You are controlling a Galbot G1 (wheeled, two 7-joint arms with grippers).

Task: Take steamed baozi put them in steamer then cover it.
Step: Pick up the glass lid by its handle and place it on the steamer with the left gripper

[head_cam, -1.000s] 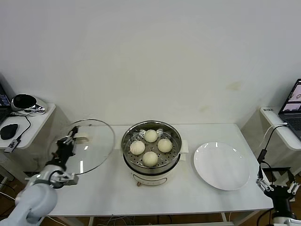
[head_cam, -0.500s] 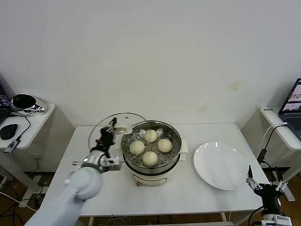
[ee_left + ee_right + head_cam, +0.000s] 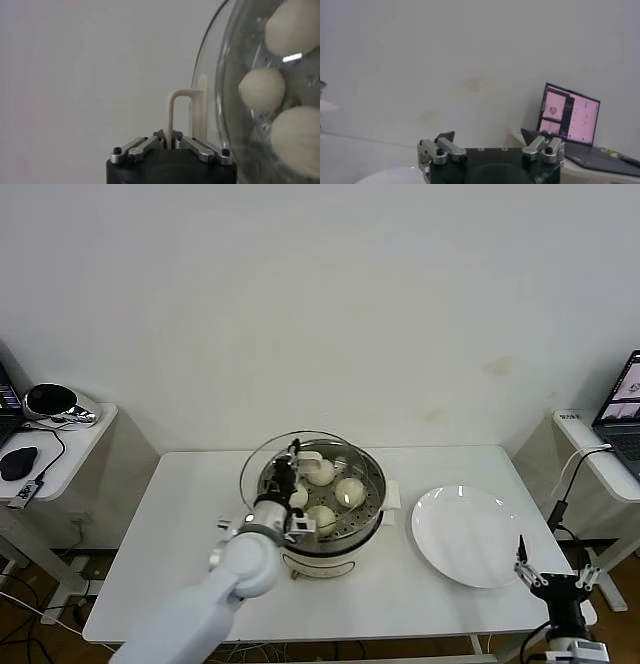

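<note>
Your left gripper (image 3: 291,467) has just swung the glass lid (image 3: 300,474) in from the table's far left; clamped on the lid's cream handle (image 3: 182,117), it now holds the lid tilted over the steamer (image 3: 322,502), not seated. All 4 baozi (image 3: 349,491) sit just beyond the fingers on the tray. Only covering remains. Your right gripper (image 3: 553,579) waits spread, holding nothing, beside the plate (image 3: 470,536).
</note>
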